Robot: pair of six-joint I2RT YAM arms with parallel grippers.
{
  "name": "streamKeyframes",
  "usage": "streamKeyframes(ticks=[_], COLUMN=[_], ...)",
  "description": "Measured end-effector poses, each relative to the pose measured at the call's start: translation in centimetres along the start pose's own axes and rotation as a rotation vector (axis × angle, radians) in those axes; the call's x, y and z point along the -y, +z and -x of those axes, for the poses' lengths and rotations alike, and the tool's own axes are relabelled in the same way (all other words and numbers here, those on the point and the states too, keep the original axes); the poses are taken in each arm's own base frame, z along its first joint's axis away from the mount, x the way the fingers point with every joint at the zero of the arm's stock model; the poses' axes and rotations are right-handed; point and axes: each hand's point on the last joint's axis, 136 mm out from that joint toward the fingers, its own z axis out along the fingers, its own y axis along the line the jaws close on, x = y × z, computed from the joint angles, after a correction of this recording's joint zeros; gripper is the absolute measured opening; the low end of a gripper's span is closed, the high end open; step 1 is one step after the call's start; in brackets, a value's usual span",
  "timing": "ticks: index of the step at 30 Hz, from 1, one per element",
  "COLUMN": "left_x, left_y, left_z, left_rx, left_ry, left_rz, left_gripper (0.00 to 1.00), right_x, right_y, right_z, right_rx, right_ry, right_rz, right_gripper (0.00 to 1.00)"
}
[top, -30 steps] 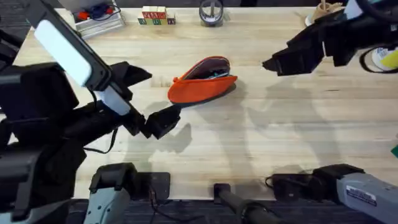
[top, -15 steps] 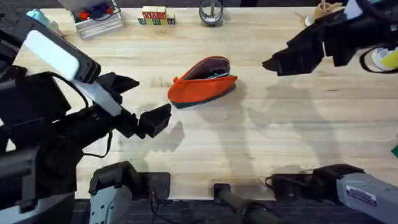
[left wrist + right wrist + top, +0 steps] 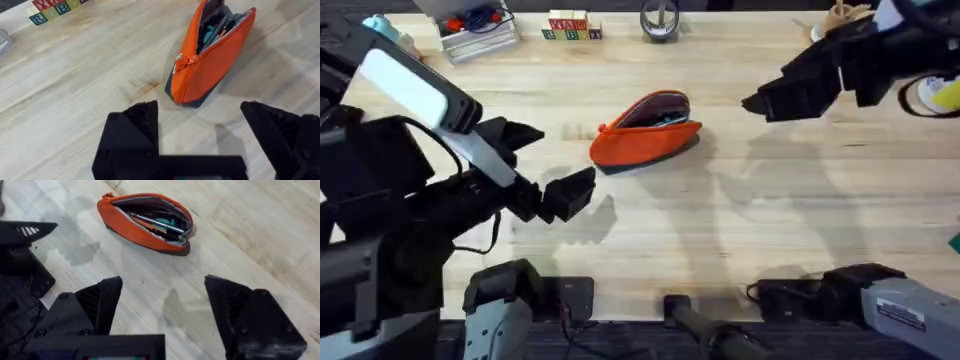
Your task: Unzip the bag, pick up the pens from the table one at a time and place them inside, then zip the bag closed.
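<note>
Two grippers stand clear of the bag (image 3: 647,130), both empty with jaws spread wide: the left gripper (image 3: 200,132) hangs over the table (image 3: 770,230) just short of the bag's zipper-pull end, the right gripper (image 3: 165,305) well off to the other side. The bag lies near the middle of the table, its zipper open and mouth gaping. Inside it, the right wrist view shows slim items, among them an orange pen (image 3: 150,226) and something teal; no pen lies loose on the bare wood.

Judgement: loading appears done and the closing step is still to come. The next move calls for one gripper to steady the fabric while the other pinches the small zipper pull (image 3: 190,60) and draws it along the top. The pull is small and the pouch soft, so it may slide or fold.

Surroundings: lettered blocks (image 3: 568,25), a clear tray (image 3: 475,28) and a tape roll (image 3: 660,20) sit at the far edge, well apart. Nothing obstructs the approach.
</note>
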Motion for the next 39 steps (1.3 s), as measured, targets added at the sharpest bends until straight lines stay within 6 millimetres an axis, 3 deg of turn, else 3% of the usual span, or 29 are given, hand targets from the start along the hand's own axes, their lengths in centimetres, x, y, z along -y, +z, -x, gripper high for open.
streamKeyframes(ticks=[26,39], left_x=[0.0,0.0], left_y=[0.0,0.0], left_z=[0.0,0.0], left_rx=[0.0,0.0], left_ry=[0.0,0.0], left_rz=[0.0,0.0], left_gripper=[0.993,0.993], right_x=[0.0,0.4], right_y=[0.0,0.0], right_z=[0.0,1.0], right_rx=[0.002,0.039], right_ry=[-0.001,-0.022], right_rz=[-0.001,-0.015], right_gripper=[0.997,0.997])
